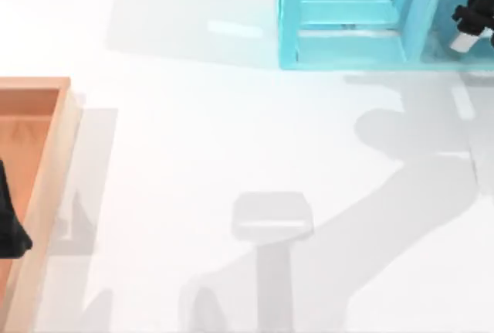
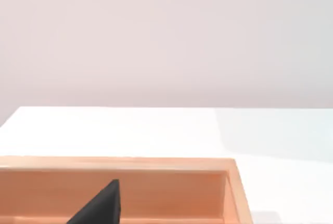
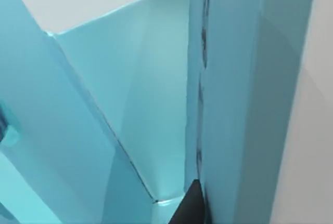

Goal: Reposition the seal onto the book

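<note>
The seal and the book are both out of view. My left gripper (image 1: 11,229) hangs as a black shape over the wooden tray (image 1: 54,163) at the table's left edge. A black tip of it juts over the tray's inner wall (image 2: 171,190) in the left wrist view. My right gripper (image 1: 471,20), black with a white part, is at the far right against the cyan shelf unit (image 1: 347,16). A dark tip of it (image 3: 190,203) lies close to the shelf's upright panel (image 3: 234,104).
The wooden tray has raised walls and runs along the left edge. The cyan shelf unit stands at the back right with open compartments. Grey arm shadows (image 1: 401,194) fall across the white tabletop's middle and front.
</note>
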Robot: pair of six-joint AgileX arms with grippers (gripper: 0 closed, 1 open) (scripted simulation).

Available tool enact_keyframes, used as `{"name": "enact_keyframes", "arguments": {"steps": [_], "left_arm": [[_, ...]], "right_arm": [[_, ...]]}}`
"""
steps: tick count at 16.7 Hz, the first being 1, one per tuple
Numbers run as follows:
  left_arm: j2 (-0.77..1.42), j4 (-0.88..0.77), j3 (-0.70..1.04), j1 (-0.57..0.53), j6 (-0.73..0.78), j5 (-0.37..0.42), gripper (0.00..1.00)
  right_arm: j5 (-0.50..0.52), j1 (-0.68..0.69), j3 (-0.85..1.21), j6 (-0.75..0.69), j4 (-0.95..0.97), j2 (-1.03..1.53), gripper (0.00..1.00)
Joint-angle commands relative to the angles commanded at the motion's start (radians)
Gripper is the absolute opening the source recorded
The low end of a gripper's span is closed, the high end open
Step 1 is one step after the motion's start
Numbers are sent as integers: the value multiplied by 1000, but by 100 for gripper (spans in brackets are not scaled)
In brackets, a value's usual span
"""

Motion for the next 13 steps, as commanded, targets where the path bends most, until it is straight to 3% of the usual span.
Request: {"name": "enact_keyframes", "arguments": {"steps": [4, 13], "left_arm": [[0, 0, 0, 0, 0, 0, 100], [0, 0, 0, 0, 0, 0, 100]], "right_arm": [[-10, -3, -90, -6, -112, -194, 0], [-39, -20, -405, -9, -498, -930, 0]]}}
